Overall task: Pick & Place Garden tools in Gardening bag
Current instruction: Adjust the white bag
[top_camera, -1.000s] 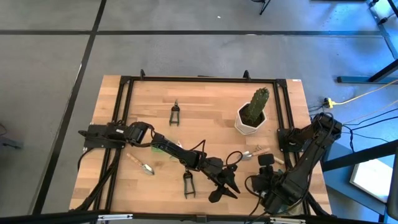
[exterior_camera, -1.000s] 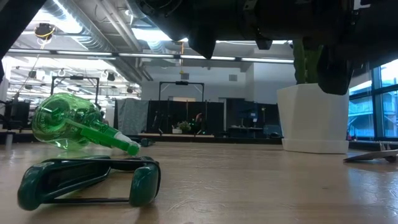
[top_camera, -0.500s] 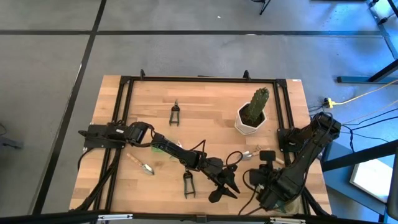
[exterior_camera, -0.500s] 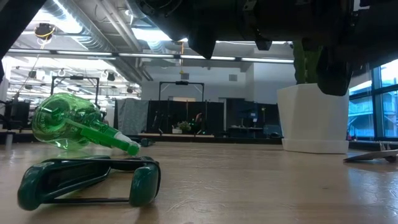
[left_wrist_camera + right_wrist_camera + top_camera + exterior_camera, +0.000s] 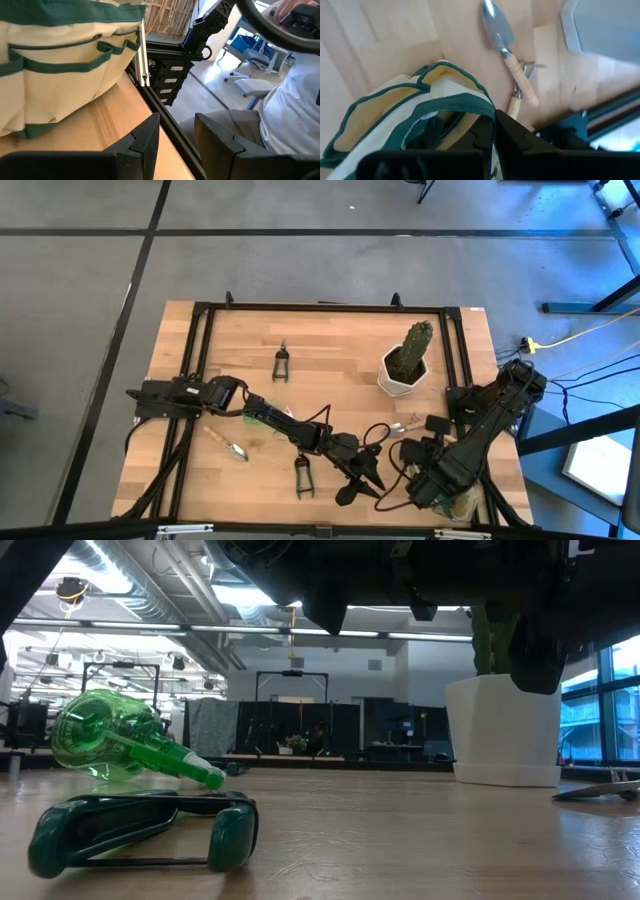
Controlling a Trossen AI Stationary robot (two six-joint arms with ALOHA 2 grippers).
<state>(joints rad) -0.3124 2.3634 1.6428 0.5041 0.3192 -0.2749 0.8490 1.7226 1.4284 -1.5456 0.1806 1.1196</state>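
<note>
The gardening bag [image 5: 380,117], khaki with green trim, stands near the table's front right corner [image 5: 462,502] under my right gripper [image 5: 492,131], which is shut on its green strap. My left gripper [image 5: 176,135] hovers open just left of the bag [image 5: 60,65], with nothing between its fingers [image 5: 362,480]. A green spray bottle [image 5: 130,748] lies on its side beneath the left arm. One pair of pruning shears [image 5: 302,476] lies near the front edge and another [image 5: 281,364] far back. One trowel [image 5: 232,448] lies at the left, and another [image 5: 501,35] behind the bag. My right gripper pinches the bag's green strap [image 5: 470,106] at the top opening between its two shut fingers. The fingers come from above, pointing steeply down. The strap rises in an arch to the fingers, and the rest of the bag stays on the table below.
A cactus in a white pot [image 5: 404,370] stands at the back right. A black metal frame [image 5: 200,380] borders the table. A seated person [image 5: 295,100] shows beyond the table's edge in the left wrist view.
My right hand has rolled about its own axis and shifted slightly toward the table's back above the bag.
</note>
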